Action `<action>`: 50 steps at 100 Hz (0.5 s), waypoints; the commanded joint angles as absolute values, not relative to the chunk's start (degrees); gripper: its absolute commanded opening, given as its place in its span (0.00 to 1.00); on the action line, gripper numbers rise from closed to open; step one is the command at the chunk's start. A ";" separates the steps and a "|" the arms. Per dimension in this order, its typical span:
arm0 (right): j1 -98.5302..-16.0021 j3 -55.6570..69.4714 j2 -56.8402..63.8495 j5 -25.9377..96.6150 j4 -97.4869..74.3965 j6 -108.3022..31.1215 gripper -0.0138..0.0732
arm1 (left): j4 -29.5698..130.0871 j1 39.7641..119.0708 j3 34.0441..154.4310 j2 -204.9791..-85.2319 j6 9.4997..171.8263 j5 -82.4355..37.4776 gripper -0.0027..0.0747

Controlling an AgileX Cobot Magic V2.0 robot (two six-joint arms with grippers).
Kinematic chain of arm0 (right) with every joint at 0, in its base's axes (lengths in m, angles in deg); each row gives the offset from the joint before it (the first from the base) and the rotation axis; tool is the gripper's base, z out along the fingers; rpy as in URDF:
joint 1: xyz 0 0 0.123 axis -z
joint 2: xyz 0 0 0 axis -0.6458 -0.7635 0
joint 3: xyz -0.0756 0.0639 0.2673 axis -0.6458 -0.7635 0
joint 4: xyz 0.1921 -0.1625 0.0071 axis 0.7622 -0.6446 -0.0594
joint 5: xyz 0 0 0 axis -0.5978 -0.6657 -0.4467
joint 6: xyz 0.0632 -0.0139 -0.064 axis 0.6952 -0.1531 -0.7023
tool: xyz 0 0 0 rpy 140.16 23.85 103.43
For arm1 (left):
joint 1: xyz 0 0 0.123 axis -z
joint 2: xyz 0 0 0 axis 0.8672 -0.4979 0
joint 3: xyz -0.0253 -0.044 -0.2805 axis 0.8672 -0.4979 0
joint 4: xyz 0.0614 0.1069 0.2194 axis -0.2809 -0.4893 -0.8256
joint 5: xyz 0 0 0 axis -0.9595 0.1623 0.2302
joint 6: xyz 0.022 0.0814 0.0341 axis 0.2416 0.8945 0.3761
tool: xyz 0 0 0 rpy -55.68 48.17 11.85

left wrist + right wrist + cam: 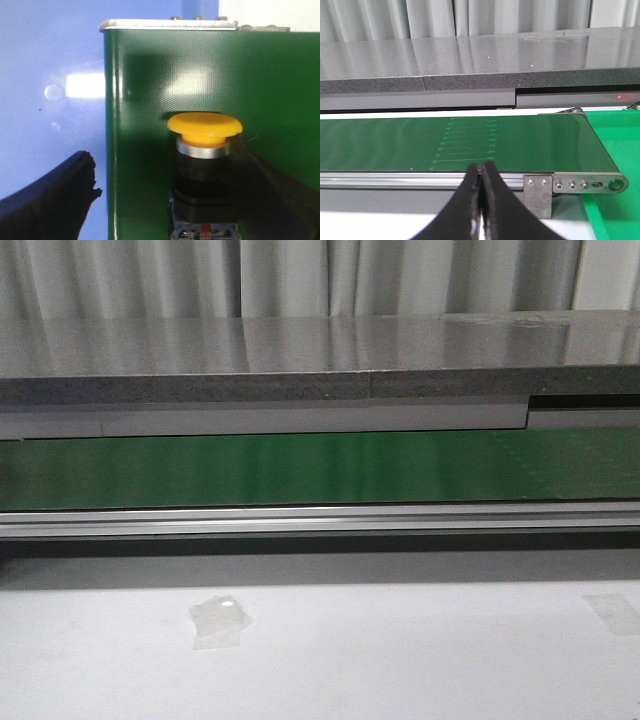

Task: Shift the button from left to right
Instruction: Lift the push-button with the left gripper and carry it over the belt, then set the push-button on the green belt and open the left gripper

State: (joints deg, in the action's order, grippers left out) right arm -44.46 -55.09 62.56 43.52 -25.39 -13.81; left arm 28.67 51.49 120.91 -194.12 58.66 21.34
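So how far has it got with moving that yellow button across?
Early on, by the look of it. The button lies on its side on the green belt near its end, between the left gripper's spread fingers; whether they touch it is unclear. The right gripper is shut in front of the belt, holding nothing. Carrying it rightward is still left.

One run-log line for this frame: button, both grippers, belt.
button: on its side on green belt, between left gripper fingers | left: open, not gripping | right gripper: shut, empty, near belt edge

Even light, glare on grey counter (320, 345).
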 commanded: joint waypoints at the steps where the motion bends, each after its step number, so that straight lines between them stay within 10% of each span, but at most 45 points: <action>1: -44.57 -54.19 63.56 47.91 -25.40 -14.01 0.08 | 29.42 51.65 122.17 -190.88 58.65 20.02 0.73; 50: -44.57 -54.19 63.56 47.91 -25.40 -14.01 0.08 | 34.64 51.65 121.75 -180.29 61.80 15.90 0.73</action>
State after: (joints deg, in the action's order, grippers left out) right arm -44.46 -55.09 62.56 43.52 -25.39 -13.81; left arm 31.33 51.49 120.82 -184.97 60.25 19.02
